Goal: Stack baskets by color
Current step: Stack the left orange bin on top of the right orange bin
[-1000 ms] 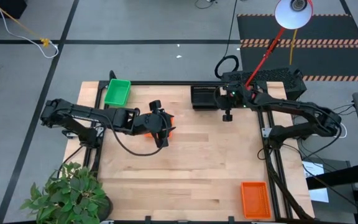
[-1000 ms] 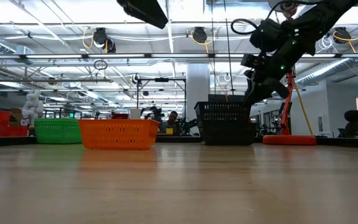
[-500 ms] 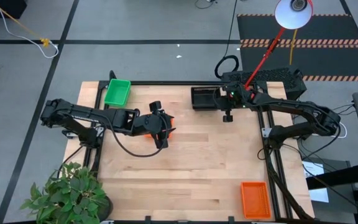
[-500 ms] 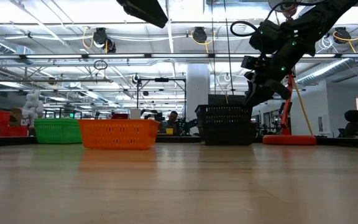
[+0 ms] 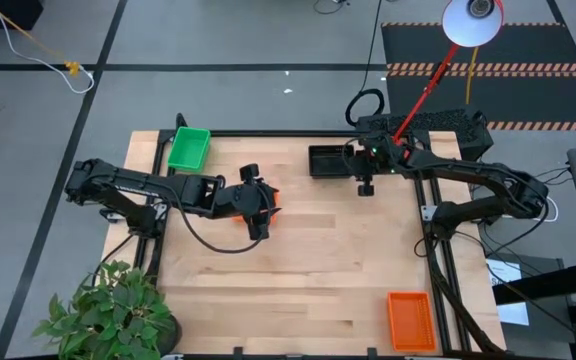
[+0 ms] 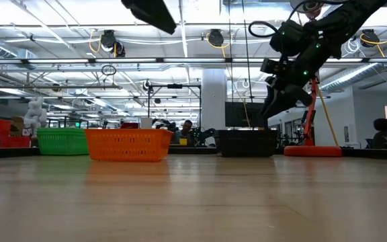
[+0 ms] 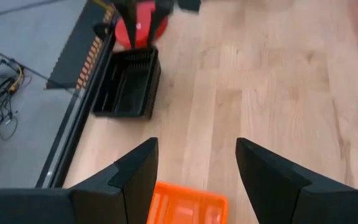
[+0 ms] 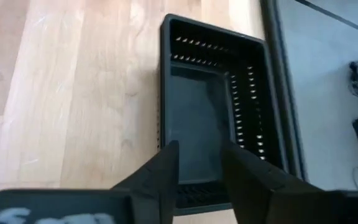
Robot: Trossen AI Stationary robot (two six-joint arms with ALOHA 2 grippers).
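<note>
A black basket (image 5: 328, 160) stands at the table's far edge, right of middle, and also shows in the low view (image 6: 247, 142). My right gripper (image 8: 199, 171) is open just above the basket's right end (image 6: 266, 119), with one finger to either side of the end wall. An orange basket (image 5: 268, 200) sits near the table's middle. My left gripper (image 7: 196, 168) hangs open well above it (image 6: 152, 12). A green basket (image 5: 188, 148) rests at the far left corner. A second orange basket (image 5: 409, 320) lies at the near right corner.
A red lamp base (image 6: 312, 150) stands on the table's far right, beside the black basket, and its stem slants over my right arm. A potted plant (image 5: 108, 310) sits at the near left corner. Bare wood (image 5: 288, 270) spans the table's middle and near side.
My right gripper has opened and let go of the black basket. The basket has dropped down into the black one beneath it, so the pile now stands lower and level.
</note>
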